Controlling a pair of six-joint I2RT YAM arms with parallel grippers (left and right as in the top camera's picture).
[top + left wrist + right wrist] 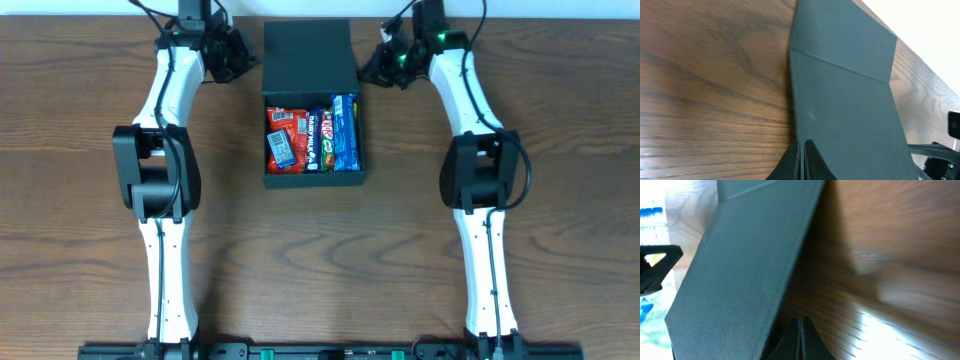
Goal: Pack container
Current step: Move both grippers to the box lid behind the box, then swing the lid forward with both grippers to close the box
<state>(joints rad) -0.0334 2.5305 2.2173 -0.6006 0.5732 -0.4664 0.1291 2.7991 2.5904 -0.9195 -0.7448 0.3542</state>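
Note:
The black container (314, 181) sits at the table's back centre, its hinged flap lid (308, 55) open and standing behind it. Several snack packets (312, 138) lie side by side inside. My left gripper (243, 55) is at the lid's left edge; in the left wrist view its jaws (802, 146) are shut, tips right at the edge of the lid (845, 100). My right gripper (372, 65) is at the lid's right edge; its jaws (800, 324) are shut just beside the lid (745, 265), over the wood.
The wooden table (90, 150) spreads out around the box. Both arms reach along the box's sides toward the back edge. A white wall or surface lies beyond the table's far edge (935, 25).

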